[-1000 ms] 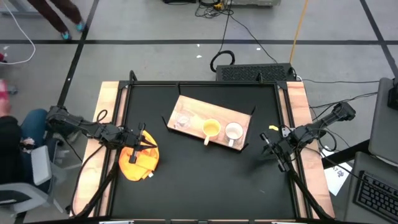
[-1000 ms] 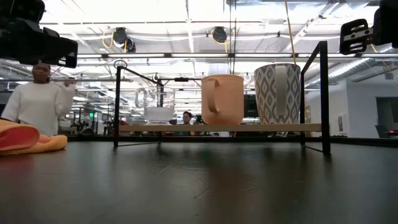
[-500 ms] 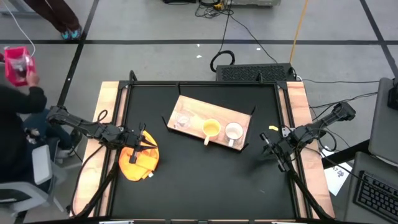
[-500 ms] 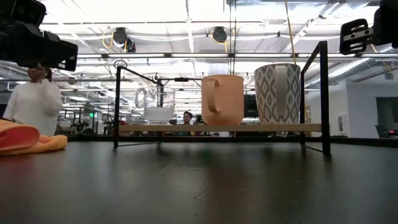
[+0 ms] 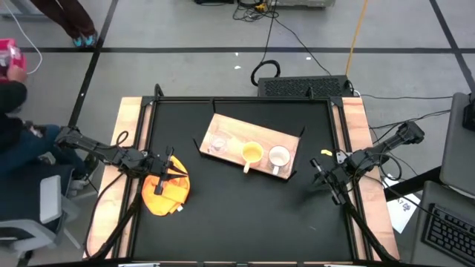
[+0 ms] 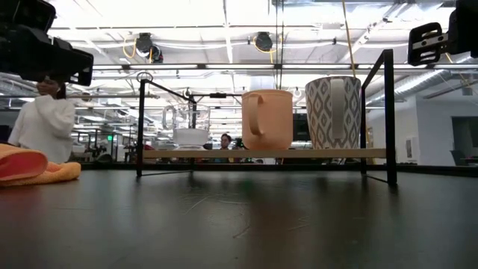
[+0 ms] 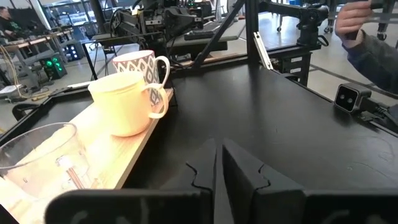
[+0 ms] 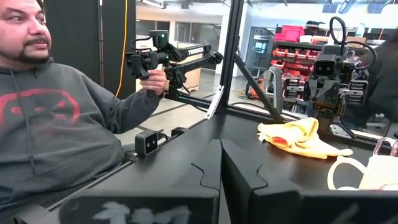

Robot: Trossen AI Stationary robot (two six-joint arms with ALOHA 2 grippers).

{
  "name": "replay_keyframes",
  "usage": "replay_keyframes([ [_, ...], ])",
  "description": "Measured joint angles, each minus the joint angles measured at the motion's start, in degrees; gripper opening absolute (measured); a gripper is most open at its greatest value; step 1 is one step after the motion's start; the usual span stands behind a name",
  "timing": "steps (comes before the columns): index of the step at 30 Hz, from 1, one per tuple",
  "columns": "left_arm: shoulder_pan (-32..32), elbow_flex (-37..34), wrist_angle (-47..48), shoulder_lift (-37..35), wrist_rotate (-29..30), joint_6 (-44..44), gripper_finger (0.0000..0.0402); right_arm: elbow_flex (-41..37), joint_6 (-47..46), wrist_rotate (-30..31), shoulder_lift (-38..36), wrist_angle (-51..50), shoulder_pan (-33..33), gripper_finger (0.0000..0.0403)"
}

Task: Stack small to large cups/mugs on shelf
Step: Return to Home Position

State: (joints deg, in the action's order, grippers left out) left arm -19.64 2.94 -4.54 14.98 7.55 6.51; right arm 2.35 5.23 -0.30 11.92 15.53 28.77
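The shelf (image 5: 236,130), a light-wood board on a black wire frame, stands mid-table. Three cups rest on their bases on it in a row: a clear glass cup (image 5: 218,142), a yellow mug (image 5: 252,153) and a white patterned mug (image 5: 279,156). The low view shows them as the glass (image 6: 190,123), the yellow mug (image 6: 267,119) and the white mug (image 6: 332,112). My left gripper (image 5: 172,167) hangs shut at the table's left, above an orange cloth, pointing at the shelf. My right gripper (image 5: 315,172) hangs shut at the table's right, clear of the shelf.
An orange cloth (image 5: 165,193) lies on the black tabletop at the left, under my left gripper. A small camera box (image 7: 348,98) sits at the table's edge. People stand beyond the table, one at the left (image 5: 15,111) and one in a grey hoodie (image 8: 62,130).
The person beyond the table's left edge has shifted about. Both arms and the three cups have kept still.
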Motion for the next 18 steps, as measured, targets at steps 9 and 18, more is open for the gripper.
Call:
replay_keyframes([
  [9, 0.0, 0.0, 0.0, 0.0, 0.0, -0.6, 0.0036, 0.0, 0.0, 0.0, 0.0, 0.0, 0.0, 0.0000],
  [18, 0.0, 0.0, 0.1, 0.0, 0.0, -0.6, 0.0035, 0.0, 0.0, 0.0, 0.0, 0.0, 0.0, 0.0000],
])
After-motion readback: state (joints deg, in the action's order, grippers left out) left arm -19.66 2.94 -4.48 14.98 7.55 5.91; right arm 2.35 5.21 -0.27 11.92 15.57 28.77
